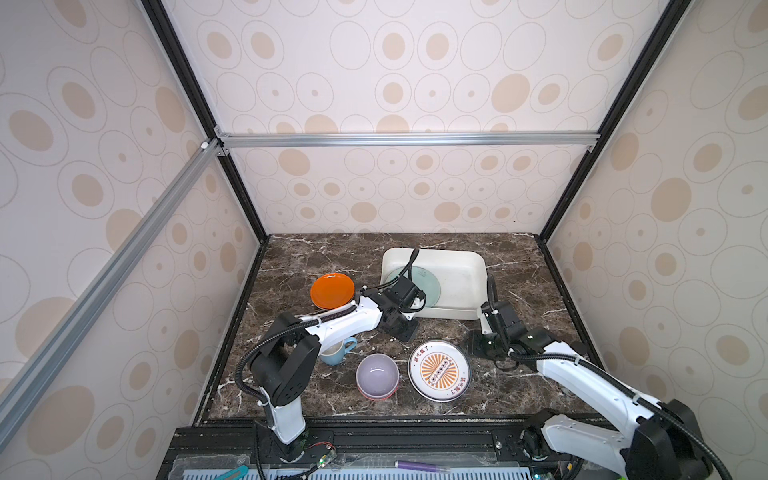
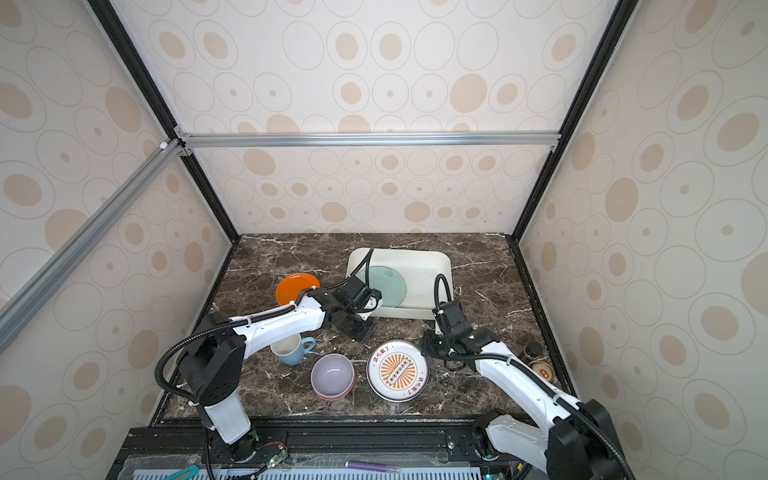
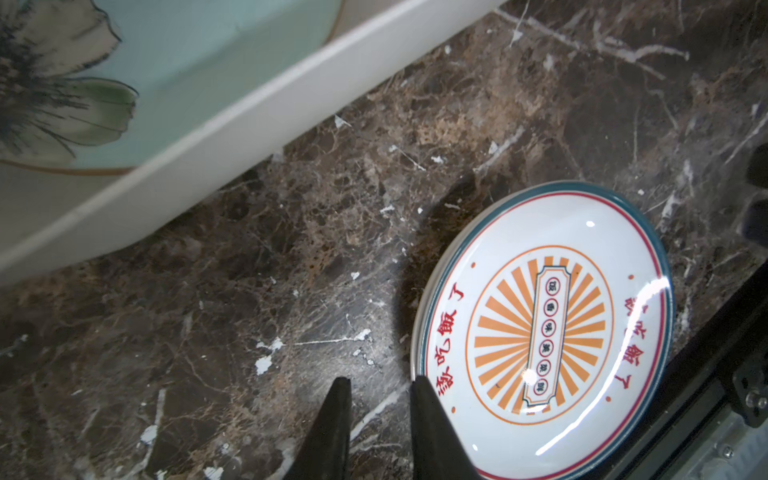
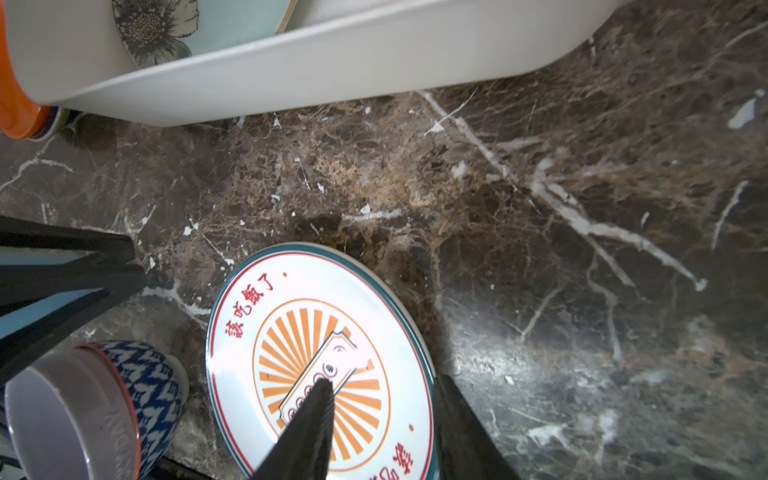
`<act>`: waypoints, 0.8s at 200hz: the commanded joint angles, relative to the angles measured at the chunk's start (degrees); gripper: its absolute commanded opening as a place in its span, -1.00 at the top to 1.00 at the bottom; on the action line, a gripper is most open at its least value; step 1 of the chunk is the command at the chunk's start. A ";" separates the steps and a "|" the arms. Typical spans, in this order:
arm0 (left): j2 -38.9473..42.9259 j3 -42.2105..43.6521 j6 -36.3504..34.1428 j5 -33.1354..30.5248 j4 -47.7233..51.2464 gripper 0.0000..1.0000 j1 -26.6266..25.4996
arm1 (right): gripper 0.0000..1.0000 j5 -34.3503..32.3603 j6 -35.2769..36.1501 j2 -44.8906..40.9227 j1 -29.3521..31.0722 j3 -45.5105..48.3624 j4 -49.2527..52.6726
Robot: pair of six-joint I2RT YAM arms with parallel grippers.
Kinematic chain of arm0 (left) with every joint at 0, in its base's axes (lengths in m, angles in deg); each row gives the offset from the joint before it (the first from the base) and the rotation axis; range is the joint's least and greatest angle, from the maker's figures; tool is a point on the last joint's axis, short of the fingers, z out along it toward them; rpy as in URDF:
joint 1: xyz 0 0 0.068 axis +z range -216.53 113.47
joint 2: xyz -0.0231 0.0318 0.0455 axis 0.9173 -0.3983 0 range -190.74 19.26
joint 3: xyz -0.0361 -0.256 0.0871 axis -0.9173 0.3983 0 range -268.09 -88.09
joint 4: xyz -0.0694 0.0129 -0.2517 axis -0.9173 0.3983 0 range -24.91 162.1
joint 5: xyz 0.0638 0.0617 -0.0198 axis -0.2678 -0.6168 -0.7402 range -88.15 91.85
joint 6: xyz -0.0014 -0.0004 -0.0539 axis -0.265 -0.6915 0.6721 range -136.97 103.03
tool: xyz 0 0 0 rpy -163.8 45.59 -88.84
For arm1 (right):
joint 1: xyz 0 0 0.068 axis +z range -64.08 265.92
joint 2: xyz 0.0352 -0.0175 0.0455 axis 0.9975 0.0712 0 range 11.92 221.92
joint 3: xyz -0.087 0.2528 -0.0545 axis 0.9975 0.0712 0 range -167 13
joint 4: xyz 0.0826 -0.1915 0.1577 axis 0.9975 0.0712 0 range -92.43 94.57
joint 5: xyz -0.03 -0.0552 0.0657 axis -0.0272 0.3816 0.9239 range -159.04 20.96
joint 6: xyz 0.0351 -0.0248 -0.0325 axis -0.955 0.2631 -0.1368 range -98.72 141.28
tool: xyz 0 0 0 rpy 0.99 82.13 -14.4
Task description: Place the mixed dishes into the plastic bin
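Observation:
The white plastic bin (image 1: 478,266) (image 2: 440,266) stands at the back with a mint flower plate (image 1: 430,284) (image 2: 392,282) in it. On the marble lie the sunburst plate (image 1: 439,370) (image 3: 540,332) (image 4: 316,332), an orange plate (image 1: 332,290), a blue mug (image 1: 338,351) and a lilac bowl (image 1: 377,374) nested in a patterned bowl (image 4: 153,386). My left gripper (image 1: 405,330) (image 3: 381,379) is narrowly open over bare marble, one fingertip beside the sunburst plate's rim. My right gripper (image 1: 478,345) (image 4: 382,380) is open, and its fingers straddle that plate's rim.
Two small lidded jars stand near the right wall behind my right arm. Black frame rails edge the marble top (image 1: 519,386). The bin's near wall (image 3: 249,124) (image 4: 332,70) lies just beyond both grippers.

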 commanded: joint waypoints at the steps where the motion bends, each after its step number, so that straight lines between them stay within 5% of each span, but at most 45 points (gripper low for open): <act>1: 1.78 0.59 0.33 0.48 1.86 0.48 -2.29 | 0.16 1.40 -3.67 -3.56 3.28 4.24 4.85; 57: 4.04 2.44 1.55 -1.09 -0.07 0.44 -3.13 | 0.02 -3.59 -16.48 -12.92 14.55 11.10 6.53; 99: 5.59 4.52 1.90 -1.16 -1.18 0.45 -3.19 | 0.01 -5.22 -19.41 -18.48 15.70 13.90 9.06; 160: 7.41 7.65 2.51 -1.18 -2.74 0.46 -3.19 | 0.06 -2.27 -21.07 -15.27 16.18 16.36 2.26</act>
